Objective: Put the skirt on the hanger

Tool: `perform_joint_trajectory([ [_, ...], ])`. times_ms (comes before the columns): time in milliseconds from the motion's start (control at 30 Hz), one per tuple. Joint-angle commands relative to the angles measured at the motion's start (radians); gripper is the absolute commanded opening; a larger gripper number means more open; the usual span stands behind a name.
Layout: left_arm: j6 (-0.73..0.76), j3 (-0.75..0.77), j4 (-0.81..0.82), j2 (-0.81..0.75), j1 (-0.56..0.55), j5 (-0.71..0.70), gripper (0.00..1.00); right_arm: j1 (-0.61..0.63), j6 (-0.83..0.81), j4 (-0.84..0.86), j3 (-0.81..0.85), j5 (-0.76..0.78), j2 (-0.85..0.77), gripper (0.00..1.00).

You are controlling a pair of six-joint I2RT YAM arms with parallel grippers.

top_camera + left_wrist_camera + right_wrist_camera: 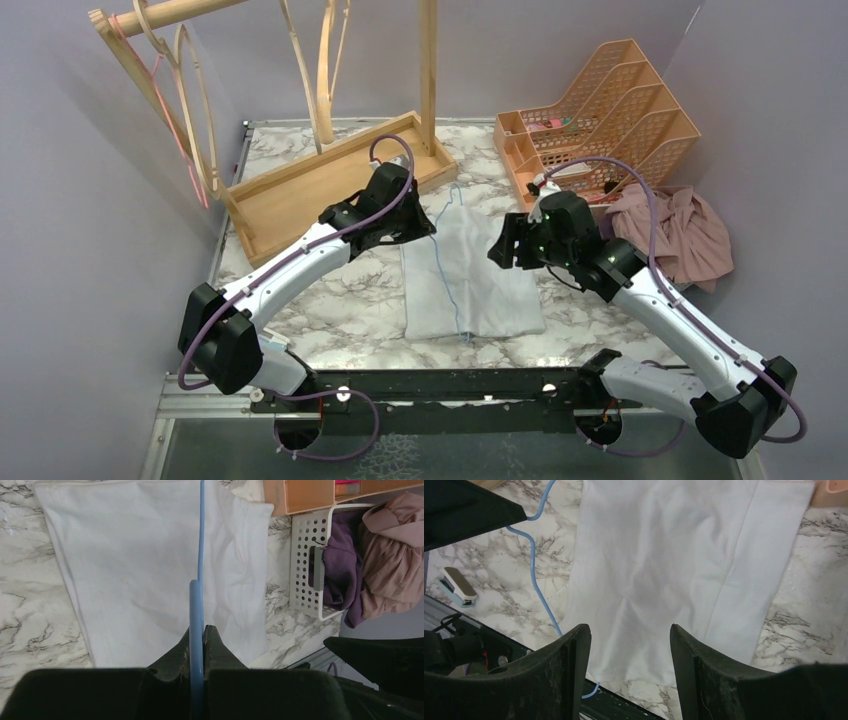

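Skirt [470, 280] lies under spread right tool [629, 635]; left tool [201, 630] clamps hanger [195, 610] over it

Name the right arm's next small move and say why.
Probably lower the open right end effector and pinch the edge of the skirt. The left end effector is shut on the blue hanger held above the flat skirt, so the cloth likely needs lifting next.

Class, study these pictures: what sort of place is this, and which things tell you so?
Probably a robotics lab test cell: plain walls box in a marbled table, the left arm and right arm are mounted at its edge, and a wooden clothes rack stands on it.
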Motion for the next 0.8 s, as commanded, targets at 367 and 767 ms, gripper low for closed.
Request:
perform_joint_trajectory([
  [367, -0.007, -0.053, 0.008, 0.053, -0.090, -0.238, 0.00, 0.011, 0.302, -0.110, -0.187, 0.043, 0.160, 0.58],
  [767, -0.097, -0.022, 0.009, 0.168, -0.176, -0.328, 0.00, 0.011, 0.335, -0.035, -0.260, -0.022, 0.273, 0.56],
])
